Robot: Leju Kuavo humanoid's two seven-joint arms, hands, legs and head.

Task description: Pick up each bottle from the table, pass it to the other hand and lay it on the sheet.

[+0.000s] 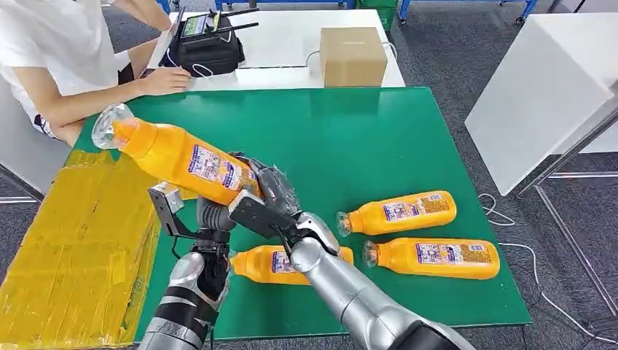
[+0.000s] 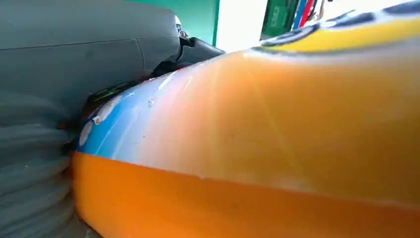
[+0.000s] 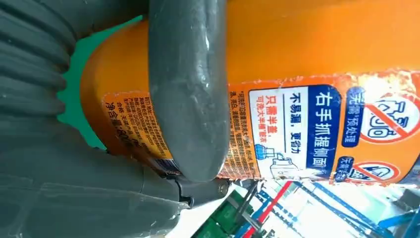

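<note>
Head view: a green table (image 1: pixel 408 131) w/ orange bottles. One orange bottle (image 1: pixel 178 154) is held up in the air over the table's left part, tilted, its clear cap end toward the far-left corner and its base toward the robot. Both hands meet at its base end. The right hand (image 1: pixel 266 197) wraps the lower body from the right side. The left hand (image 1: pixel 208 215) sits just beneath and beside it, mostly hidden behind the bottle and the right hand, so whether its fingers grip can't be told here. Three more bottles lie flat on the table: one (image 1: pixel 401 211) right of center, one (image 1: pixel 436 258) near the right side toward the front edge, one (image 1: pixel 280 264) near the front edge, partly behind the right arm. A yellow sheet (image 1: pixel 69 240) lies on the table's left part. A person (image 1: pixel 65 65) sits at the far-left corner, forearm resting on a white table (image 1: pixel 291 44) beyond, which carries a black bag (image 1: pixel 208 47) and a cardboard box (image 1: pixel 353 55).

Left wrist view: the bottle's orange body fills the frame, pressed close against the grey hand cover (image 2: pixel 44 119); finger state can't be told.

Right wrist view: the thick grey thumb (image 3: pixel 188 84) lies across the bottle's label, so this hand holds the bottle.
</note>
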